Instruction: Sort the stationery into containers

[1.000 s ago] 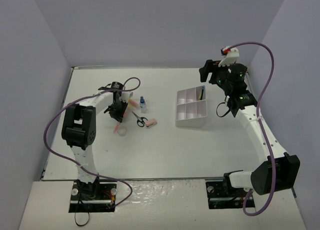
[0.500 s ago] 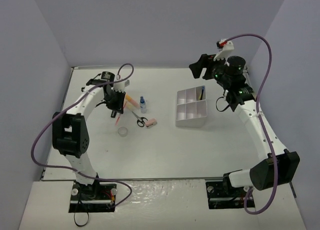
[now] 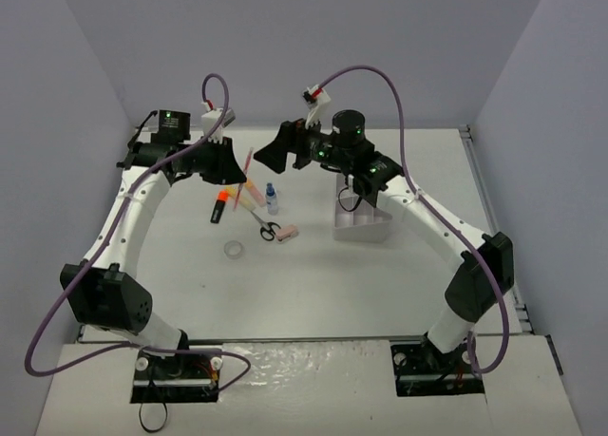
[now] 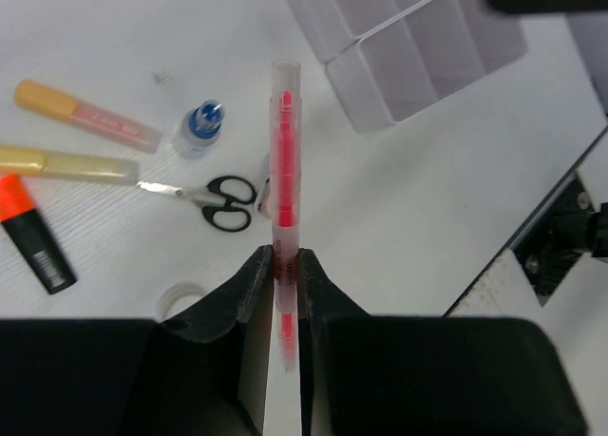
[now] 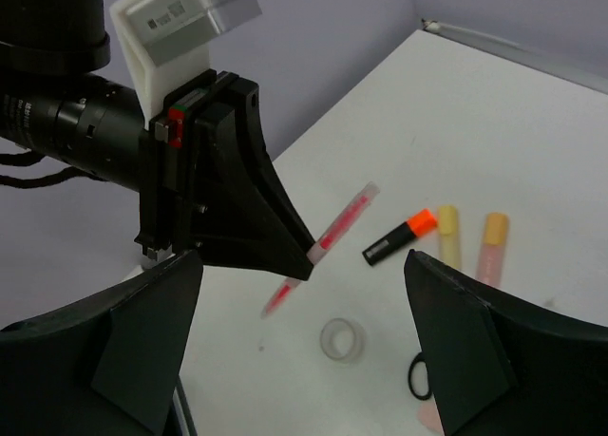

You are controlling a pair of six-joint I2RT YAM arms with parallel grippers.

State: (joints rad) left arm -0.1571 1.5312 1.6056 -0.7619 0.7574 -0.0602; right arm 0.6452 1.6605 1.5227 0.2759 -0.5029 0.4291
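- Left claw [image 4: 285,265] is clenching the middle of a pink pen [image 4: 285,142], holding it in the air above the table [image 4: 399,227].
- Right claw [image 3: 268,153] is hanging released just beside it, gripping nothing.
- Risk: the left claw is only pinching the pen's middle. A nudge from the right claw, or an early release, is likely sending it down among the items below.
- Risk: the arms are crowding together, so a clash looks possible.
- Count: 1 pen aloft. Lying on the table: 3 markers [image 4: 66,163], 1 bottle [image 4: 199,127], 1 scissors [image 4: 214,203], 1 tape ring [image 4: 180,298], 1 eraser [image 3: 288,232], 1 tray [image 3: 361,232].
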